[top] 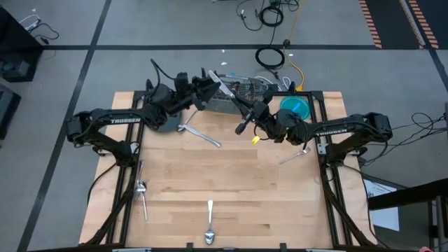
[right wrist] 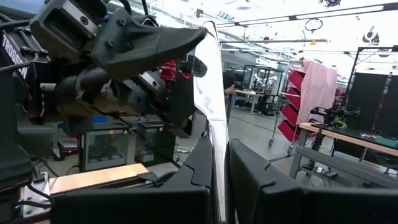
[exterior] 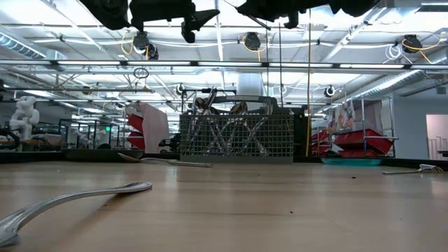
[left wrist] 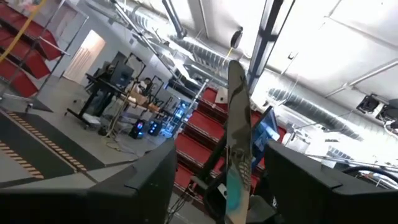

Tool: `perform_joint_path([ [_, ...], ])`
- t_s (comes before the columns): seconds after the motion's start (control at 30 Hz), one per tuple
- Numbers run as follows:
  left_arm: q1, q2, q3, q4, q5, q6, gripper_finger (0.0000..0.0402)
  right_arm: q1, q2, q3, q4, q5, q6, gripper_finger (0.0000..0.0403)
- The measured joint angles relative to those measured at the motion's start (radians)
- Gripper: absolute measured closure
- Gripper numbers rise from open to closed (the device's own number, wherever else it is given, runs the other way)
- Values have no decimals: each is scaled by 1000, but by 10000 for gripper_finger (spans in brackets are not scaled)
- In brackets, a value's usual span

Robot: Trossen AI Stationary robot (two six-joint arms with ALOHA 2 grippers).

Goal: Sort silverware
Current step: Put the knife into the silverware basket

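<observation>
1. Silver knife (top: 222,85), high view: it is up off the table between the two arms. The right gripper (top: 246,110) has one end and the left gripper (top: 204,89) is at the other. A mesh caddy (top: 241,92) sits directly under the pair. A fork (top: 199,134) lies just in front of the left gripper. A second fork (top: 294,155) lies in front of the right gripper, beside that arm. Two spoons (top: 142,189) (top: 209,225) lie well away from both grippers, near the table's front edge.

2. Low view: the caddy (exterior: 238,136) stands at the far side with handles poking out of its top. A spoon (exterior: 77,199) lies closest to the camera. One fork (exterior: 168,162) lies to one side of the caddy and another (exterior: 413,169) to the other. Dark arm parts hang at the top of the picture.

3. Left wrist view: the knife (left wrist: 239,124) stands upright in the middle of the left gripper (left wrist: 221,152). The fingers (left wrist: 149,186) are spread apart on either side, with a gap showing to the blade.

4. Right wrist view: the right gripper (right wrist: 221,168) is closed tight on the knife (right wrist: 208,93), which rises straight out from between its fingers. The left gripper (right wrist: 196,37) meets the blade's far end.
</observation>
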Motion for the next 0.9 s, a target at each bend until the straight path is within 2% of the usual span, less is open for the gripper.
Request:
perform_joint_path([
  [0.1, 0, 14, 3, -3, -1, 6, 209, 0, 0, 0, 0, 1, 0, 389],
  [0.27, -1, 22, 3, -1, -6, 21, 362, -1, 1, 0, -7, 14, -4, 389],
  [0.3, 0, 22, 3, -7, -11, 35, 381, -1, 1, 0, 1, 7, -5, 398],
  [0.57, 2, 21, 12, 9, -52, 121, 397, -6, 0, 0, 2, 8, -11, 398],
  [0.67, 7, 17, 31, -18, -52, 228, 398, -6, 0, 0, -10, 42, -42, 395],
  [0.77, 30, -22, 56, -152, -75, 381, 399, 7, -6, 0, -12, 97, -72, 366],
  [0.9, 61, -50, 60, -316, -224, 538, 399, 29, -25, 0, -17, 139, -92, 327],
])
